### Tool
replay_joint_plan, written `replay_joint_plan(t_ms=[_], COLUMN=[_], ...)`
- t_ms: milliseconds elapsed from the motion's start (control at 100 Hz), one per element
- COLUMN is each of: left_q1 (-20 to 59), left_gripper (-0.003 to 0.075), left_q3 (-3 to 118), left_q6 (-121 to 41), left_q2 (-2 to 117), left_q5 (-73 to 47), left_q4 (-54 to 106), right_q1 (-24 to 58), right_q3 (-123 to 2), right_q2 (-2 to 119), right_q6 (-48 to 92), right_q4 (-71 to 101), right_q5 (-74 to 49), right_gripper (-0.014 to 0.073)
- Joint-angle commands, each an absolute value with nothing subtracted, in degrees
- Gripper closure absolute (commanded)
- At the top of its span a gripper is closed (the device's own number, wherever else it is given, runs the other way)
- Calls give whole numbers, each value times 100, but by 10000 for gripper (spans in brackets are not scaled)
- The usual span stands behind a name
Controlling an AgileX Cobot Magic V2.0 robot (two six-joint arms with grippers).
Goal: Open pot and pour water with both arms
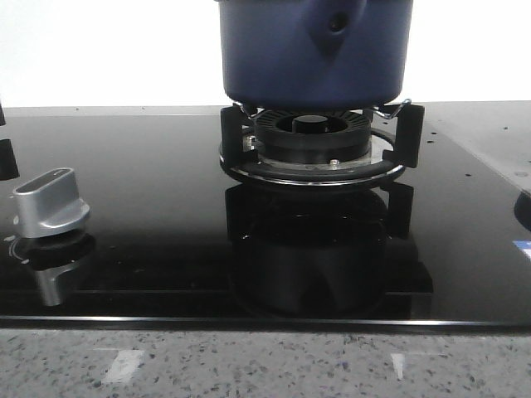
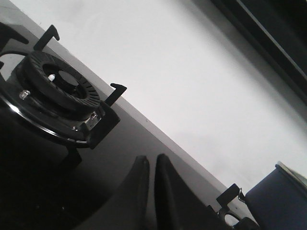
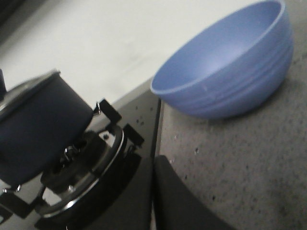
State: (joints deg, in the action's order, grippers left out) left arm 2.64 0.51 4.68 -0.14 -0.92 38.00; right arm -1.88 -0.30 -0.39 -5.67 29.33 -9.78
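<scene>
The dark blue pot (image 1: 315, 50) stands on the burner (image 1: 314, 137) at the back middle of the black hob, its handle (image 1: 332, 25) pointing at the camera. The same pot (image 3: 38, 124) appears in the right wrist view with a grey lid rim (image 3: 29, 88) on top, and a corner of the pot (image 2: 280, 201) appears in the left wrist view. My left gripper (image 2: 152, 160) is shut and empty, facing the black glass between two burners. My right gripper (image 3: 154, 163) is shut and empty, at the hob's right edge near the pot. Neither gripper appears in the front view.
A light blue bowl (image 3: 230, 72) sits on the speckled counter (image 3: 249, 167) right of the hob. An uncovered second burner (image 2: 57, 91) with pot supports lies left of the pot. A silver knob (image 1: 51, 203) stands at the hob's front left.
</scene>
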Motion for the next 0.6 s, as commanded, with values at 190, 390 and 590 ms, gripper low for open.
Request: replay_joint_plan(t_ms=[190,390,590], left_q1=[330,455,878], left_gripper=[741,740,736], left_q3=[1787,3360,4330], left_q6=[-617,-1264,-1887], left_q2=[692,1915,2843], left_q5=[-1370,-2113,-2582], left_q4=[2916,3001,3286], right_q1=[-205,-176,44], right_q3=[-1714,-3009,-3587], right_q2=[562,1801,2368], right_q6=[585,1444,1869], right_q4=[2565,2461,2447], right_q5=[-2274,-3123,-3173], right_gripper=[641,641,638])
